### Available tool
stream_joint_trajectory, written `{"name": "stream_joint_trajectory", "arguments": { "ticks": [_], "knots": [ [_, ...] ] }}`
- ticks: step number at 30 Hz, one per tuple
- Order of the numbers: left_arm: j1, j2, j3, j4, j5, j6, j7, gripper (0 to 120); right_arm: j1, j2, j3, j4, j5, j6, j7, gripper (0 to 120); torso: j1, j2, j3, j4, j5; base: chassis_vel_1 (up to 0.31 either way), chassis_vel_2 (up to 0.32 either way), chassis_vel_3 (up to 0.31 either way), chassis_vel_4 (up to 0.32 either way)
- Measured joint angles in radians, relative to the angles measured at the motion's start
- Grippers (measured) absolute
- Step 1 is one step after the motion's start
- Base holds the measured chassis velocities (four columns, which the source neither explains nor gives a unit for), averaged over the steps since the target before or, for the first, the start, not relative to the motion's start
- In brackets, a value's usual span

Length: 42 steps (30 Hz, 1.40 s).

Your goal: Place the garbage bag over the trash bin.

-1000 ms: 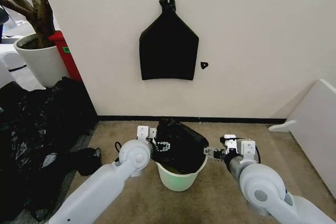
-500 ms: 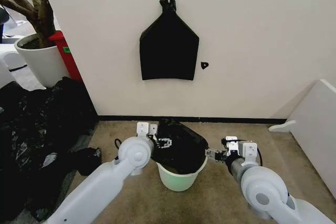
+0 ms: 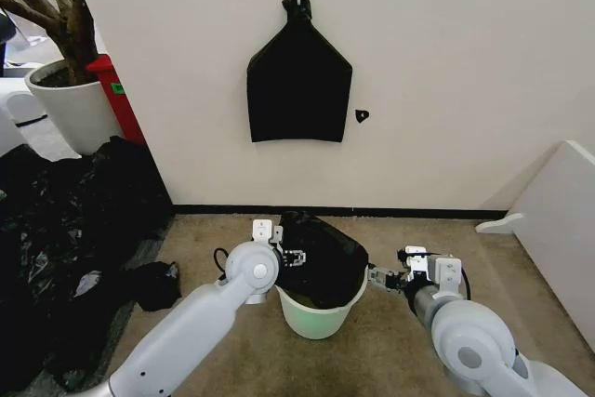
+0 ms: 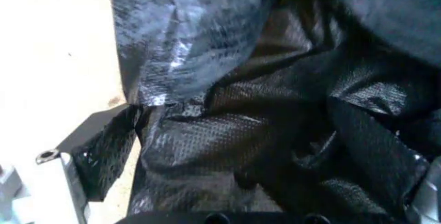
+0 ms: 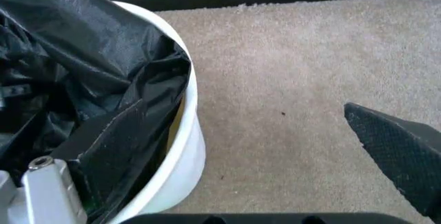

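Observation:
The trash bin (image 3: 316, 319), a round white bucket, stands on the carpet just in front of the wall. The glossy black garbage bag (image 3: 323, 250) sits in its mouth, bunched up and rising above the rim at the back. My left gripper (image 3: 296, 257) reaches over the bin's left side, open, with wrinkled bag plastic (image 4: 276, 105) lying between its fingers (image 4: 96, 157). My right gripper (image 3: 376, 276) is at the bin's right rim (image 5: 187, 146), open. One of its fingers (image 5: 48, 188) rests by the bag's edge (image 5: 103, 64), and the other (image 5: 403, 152) hangs over the carpet.
A flat black bag (image 3: 297, 90) hangs on the wall above the bin. Black plastic sheeting (image 3: 56, 230) is heaped at the left, beside a white plant pot (image 3: 70, 104) and a red box (image 3: 116, 90). A white board (image 3: 558, 216) leans at the right.
My left arm has shifted right, closer to the bin. The right gripper has drawn slightly outward from the rim. The bag sits a little lower.

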<state>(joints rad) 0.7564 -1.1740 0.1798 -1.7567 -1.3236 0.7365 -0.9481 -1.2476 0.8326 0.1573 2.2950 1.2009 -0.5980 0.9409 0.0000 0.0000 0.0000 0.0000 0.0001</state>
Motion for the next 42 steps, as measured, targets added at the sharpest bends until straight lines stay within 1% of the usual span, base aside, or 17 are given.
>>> {"name": "stream_joint_trajectory", "arguments": {
  "ticks": [9, 11, 15, 16, 18, 19, 20, 21, 22, 23, 24, 27, 29, 30, 34, 37, 42],
  "knots": [
    [0.004, -0.026, 0.000, 0.039, 0.009, -0.001, 0.010, 100, -0.007, 0.002, 0.007, -0.009, 0.000, -0.001, 0.000, 100, 0.000, 0.000, 0.000, 0.0000, 0.0001, 0.000, 0.000, 0.000, 0.000],
    [0.006, -0.028, 0.002, 0.045, 0.009, -0.002, 0.008, 98, -0.006, 0.005, 0.007, -0.014, 0.000, -0.001, 0.000, 100, 0.000, 0.000, 0.000, 0.0001, 0.0003, 0.000, 0.000, 0.000, 0.000],
    [0.008, -0.033, 0.005, 0.058, 0.002, -0.002, -0.011, 80, -0.005, 0.007, 0.010, -0.025, 0.000, -0.001, 0.002, 100, 0.000, 0.000, 0.000, 0.0002, 0.0001, 0.000, 0.000, 0.000, 0.000],
    [0.008, -0.033, 0.005, 0.058, 0.002, -0.002, -0.011, 80, -0.005, 0.007, 0.010, -0.025, 0.000, -0.001, 0.002, 100, 0.000, 0.000, 0.000, 0.0002, 0.0001, 0.000, 0.000, 0.000, 0.000],
    [0.008, -0.034, 0.007, 0.059, 0.000, -0.002, -0.015, 72, -0.005, 0.006, 0.012, -0.028, 0.000, -0.001, 0.003, 100, 0.000, 0.000, 0.000, 0.0001, 0.0001, 0.000, 0.000, 0.000, 0.000],
    [0.007, -0.035, 0.008, 0.059, 0.000, -0.002, -0.016, 70, -0.005, 0.006, 0.013, -0.028, 0.000, -0.001, 0.003, 100, 0.000, 0.000, 0.000, 0.0001, 0.0001, 0.000, 0.000, 0.000, 0.000],
    [0.007, -0.035, 0.010, 0.058, -0.001, -0.002, -0.018, 65, -0.005, 0.005, 0.014, -0.030, 0.000, -0.001, 0.003, 100, 0.000, 0.000, 0.000, 0.0002, -0.0001, 0.000, 0.000, 0.000, 0.000],
    [0.006, -0.036, 0.010, 0.058, -0.001, -0.002, -0.019, 64, -0.005, 0.005, 0.014, -0.032, 0.000, -0.001, 0.003, 100, 0.000, 0.000, 0.000, 0.0002, -0.0001, 0.000, 0.000, 0.000, 0.000],
    [0.005, -0.037, 0.013, 0.057, -0.004, -0.002, -0.024, 56, -0.003, 0.006, 0.014, -0.036, 0.000, -0.001, 0.004, 100, 0.000, 0.000, 0.000, 0.0002, 0.0000, 0.000, 0.000, 0.000, 0.000],
    [0.005, -0.037, 0.013, 0.057, -0.004, -0.002, -0.024, 56, -0.003, 0.006, 0.014, -0.036, 0.000, -0.001, 0.004, 100, 0.000, 0.000, 0.000, 0.0002, 0.0000, 0.000, 0.000, 0.000, 0.000],
    [0.005, -0.038, 0.015, 0.056, -0.006, -0.002, -0.029, 50, -0.002, 0.007, 0.013, -0.039, -0.001, -0.001, 0.005, 100, 0.000, 0.000, 0.000, 0.0002, 0.0000, 0.000, 0.000, 0.000, 0.000],
    [0.006, -0.037, 0.018, 0.053, -0.011, -0.004, -0.039, 40, -0.002, 0.010, 0.012, -0.044, -0.005, 0.000, 0.005, 100, 0.000, 0.000, 0.000, 0.0001, 0.0000, 0.000, 0.000, 0.000, 0.000],
    [0.010, -0.036, 0.021, 0.050, -0.017, -0.015, -0.054, 30, -0.004, 0.012, 0.014, -0.047, -0.007, 0.000, 0.006, 100, 0.000, 0.000, 0.000, 0.0000, 0.0000, 0.000, 0.000, 0.000, 0.000],
    [0.010, -0.036, 0.021, 0.050, -0.017, -0.015, -0.054, 30, -0.004, 0.012, 0.014, -0.047, -0.007, 0.000, 0.006, 100, 0.000, 0.000, 0.000, 0.0000, 0.0000, 0.000, 0.000, 0.000, 0.000],
    [0.018, -0.028, 0.024, 0.033, -0.030, -0.040, -0.068, 14, -0.016, 0.016, 0.037, -0.049, -0.017, 0.000, 0.001, 100, 0.000, 0.000, 0.000, -0.0001, -0.0002, 0.000, 0.000, 0.000, 0.000],
    [0.023, -0.016, 0.023, 0.015, -0.031, -0.070, -0.059, 4, -0.031, 0.018, 0.074, -0.040, -0.020, 0.000, -0.011, 100, 0.000, 0.000, 0.000, -0.0002, -0.0002, 0.000, 0.000, 0.000, 0.000],
    [0.034, 0.002, 0.020, -0.024, -0.029, -0.120, -0.051, 1, -0.059, 0.014, 0.128, 0.003, -0.049, 0.000, -0.048, 100, 0.000, 0.000, 0.000, -0.0001, -0.0003, 0.000, 0.000, 0.000, 0.000]
  ]
}}
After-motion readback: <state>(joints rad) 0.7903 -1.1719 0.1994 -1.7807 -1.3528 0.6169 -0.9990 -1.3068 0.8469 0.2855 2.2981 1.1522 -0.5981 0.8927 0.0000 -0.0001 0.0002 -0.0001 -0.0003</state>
